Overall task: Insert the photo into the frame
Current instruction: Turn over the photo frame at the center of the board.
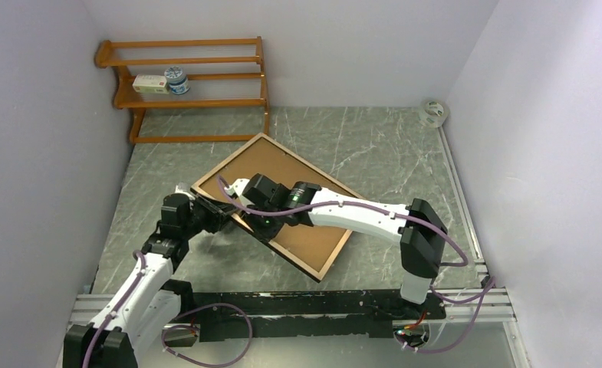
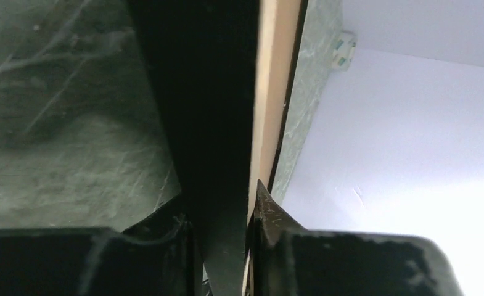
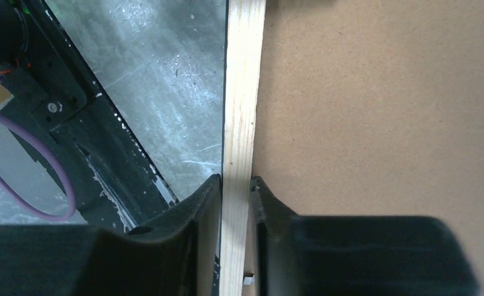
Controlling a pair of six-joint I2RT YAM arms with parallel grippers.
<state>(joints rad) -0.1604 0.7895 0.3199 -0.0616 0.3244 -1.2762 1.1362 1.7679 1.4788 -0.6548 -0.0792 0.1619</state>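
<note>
As both arms lean inward, fingers [image 3: 193, 243] apparently clamp the frame [image 3: 242, 92].

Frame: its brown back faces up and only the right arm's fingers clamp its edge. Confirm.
Not only the right: the left wrist view shows the left fingers clamping the edge of the frame too. Brown back up, right fingers clamped, as stated.

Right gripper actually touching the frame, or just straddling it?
Touching. Right wrist view: the right gripper has its fingers flush against both sides of the frame rail, no gap visible.
</note>
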